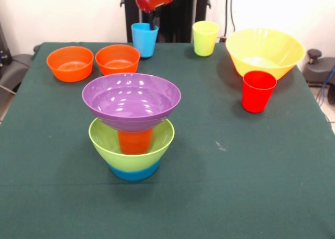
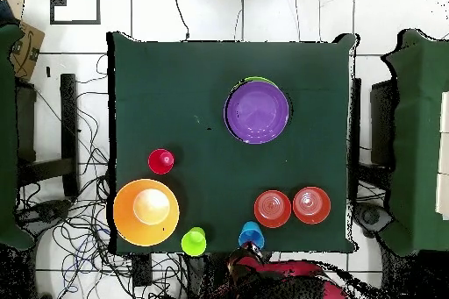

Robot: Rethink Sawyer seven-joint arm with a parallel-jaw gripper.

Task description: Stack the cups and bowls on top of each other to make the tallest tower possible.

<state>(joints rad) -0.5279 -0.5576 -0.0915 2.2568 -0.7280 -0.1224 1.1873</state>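
The tower stands in the middle of the table: a small blue bowl [image 1: 134,172] lowest, a lime green bowl [image 1: 104,139] on it, an orange cup [image 1: 135,141] standing in the green bowl, and the wide purple bowl [image 1: 131,99] on top. From overhead only the purple bowl [image 2: 257,111] and a sliver of green show. My gripper [image 1: 153,20] hangs at the far edge, right above the light blue cup [image 1: 144,40], at its rim. In the overhead view the gripper [image 2: 246,257] is just beside the blue cup [image 2: 252,235].
Two small orange bowls [image 1: 70,63] [image 1: 118,59] sit far left. A yellow-green cup [image 1: 205,38], the large yellow bowl [image 1: 264,52] and a red cup [image 1: 258,91] sit far right. Overhead, the yellow bowl [image 2: 146,212] is near the table's corner.
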